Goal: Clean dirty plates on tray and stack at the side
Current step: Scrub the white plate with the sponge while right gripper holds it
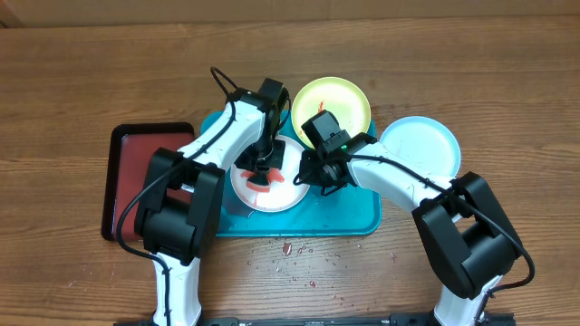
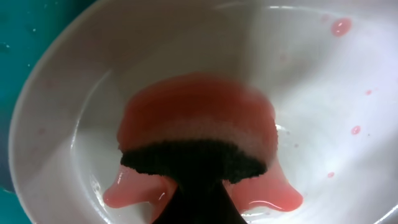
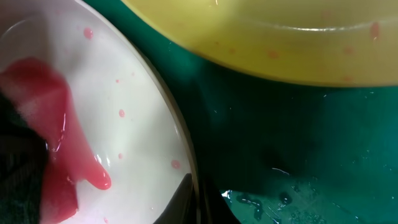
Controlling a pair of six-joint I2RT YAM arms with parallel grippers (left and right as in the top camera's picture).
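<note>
The wooden tabletop [image 1: 507, 54] carries the blue tray [image 1: 349, 222], which I use as the landmark. The green plate [image 1: 340, 100] sits on the tray's far edge, and the blue plate [image 1: 421, 149] is just off its right side. The cream plate [image 1: 272, 199] lies inside the tray at its left half, spotted with red liquid that pools around the sponge.

The left end effector [image 1: 263, 167] is clamped on a soaked sponge [image 2: 199, 127] that presses into that plate. The right end effector [image 1: 308, 172] is closed narrow and seems to pinch the plate's right rim.

The plates look light, stiff and thin. They are probably slippery when wet, so the raised rim is the best place to grip them.
</note>
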